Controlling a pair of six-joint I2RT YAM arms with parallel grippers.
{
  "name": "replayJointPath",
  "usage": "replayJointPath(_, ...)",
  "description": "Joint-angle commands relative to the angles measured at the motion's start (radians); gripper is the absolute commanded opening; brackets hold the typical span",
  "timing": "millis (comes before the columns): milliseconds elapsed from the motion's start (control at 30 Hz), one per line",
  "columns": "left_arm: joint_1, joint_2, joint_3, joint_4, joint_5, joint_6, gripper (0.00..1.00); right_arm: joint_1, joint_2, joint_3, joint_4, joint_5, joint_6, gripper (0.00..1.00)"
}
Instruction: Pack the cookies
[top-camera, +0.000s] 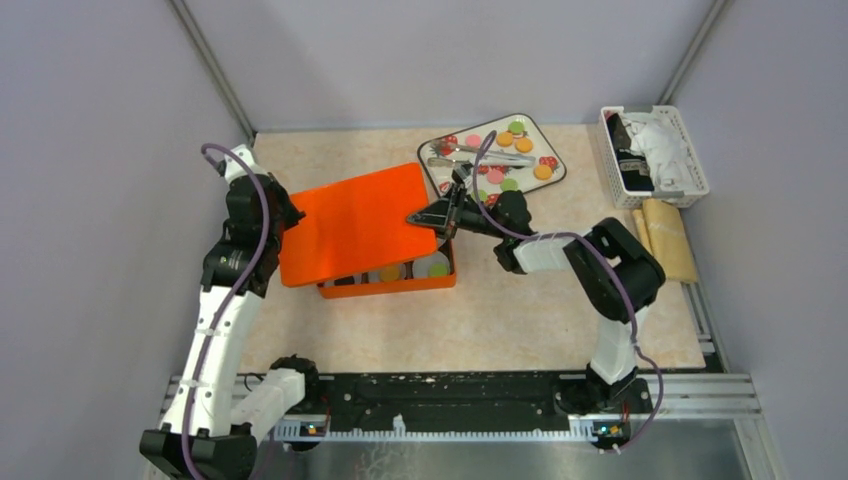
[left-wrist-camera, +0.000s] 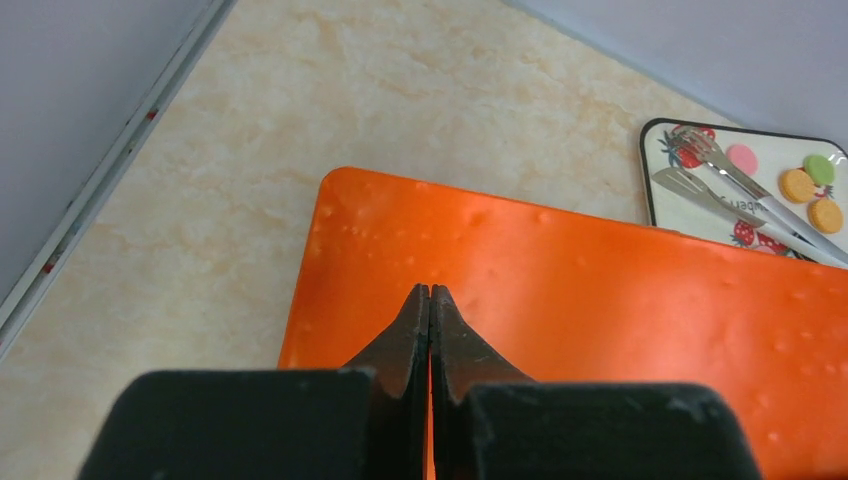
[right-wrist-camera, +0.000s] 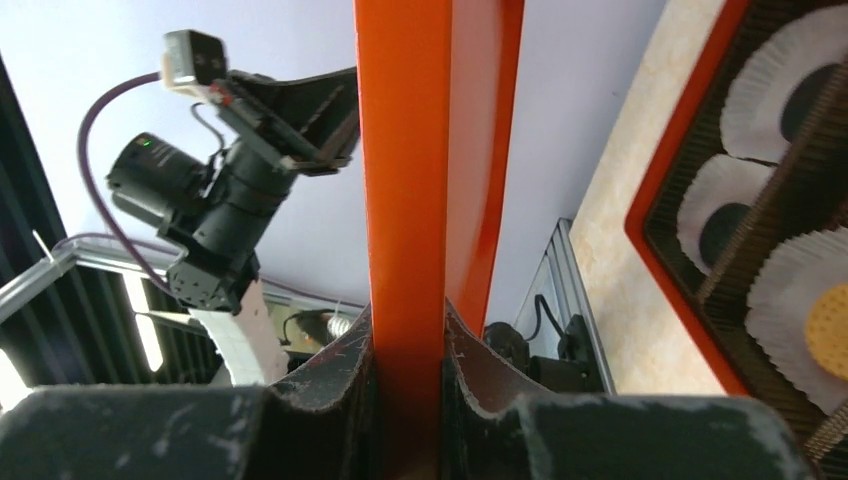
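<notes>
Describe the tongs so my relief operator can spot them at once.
Toward the far edge of the table, just beyond the orange lid, lies a strawberry-print tray scattered with cookies. The metal tongs lie across it, the only long silvery item among small coloured discs.

1. Left arm (top-camera: 215, 325) and right arm (top-camera: 617, 350): white link shells between bulky black joint housings.
2. Purple cable (right-wrist-camera: 84, 150) looped loosely along each arm.
3. Left gripper (left-wrist-camera: 430, 292): matte black, blocky body, tapered wedge fingers.
4. Right gripper (right-wrist-camera: 408, 325): same black, scuffed with pale scratches.
5. Small green light (right-wrist-camera: 148, 143) on a black wrist motor.
</notes>
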Motion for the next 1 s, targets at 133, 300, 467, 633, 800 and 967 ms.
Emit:
replayJointPath(133, -0.004, 0.02, -0.019, 0.085, 0.079, 0.017, 0.0, -0.009, 0.162, 0.055, 0.2, -0.004, -0.01, 0.0)
replayJointPath(300, -0.004, 0.011, -0.031, 0.095, 0.102, 0.015, 0.0, -0.014, 0.216, 0.067, 0.135, 0.005, -0.076, 0.0)
replayJointPath(467, -0.004, 0.011, -0.041, 0.105, 0.122, 0.012, 0.0, -0.039, 0.239, 0.044, 0.125, 0.017, -0.099, 0.0)
replayJointPath(633, -0.005, 0.022, -0.048, 0.108, 0.161, -0.001, 0.0, -0.078, 0.242, 0.026, 0.135, 0.017, -0.098, 0.0)
replayJointPath(800, -0.022, 0.008, -0.087, 0.129, 0.192, -0.016, 0.0, -0.112, 0.242, 0.02, 0.112, -0.007, -0.106, 0.0)
replayJointPath(967, -0.106, 0.007, -0.161, 0.197, 0.203, -0.045, 0.0, -0.116, 0.256, 0.015, 0.108, -0.035, -0.119, 0.0)
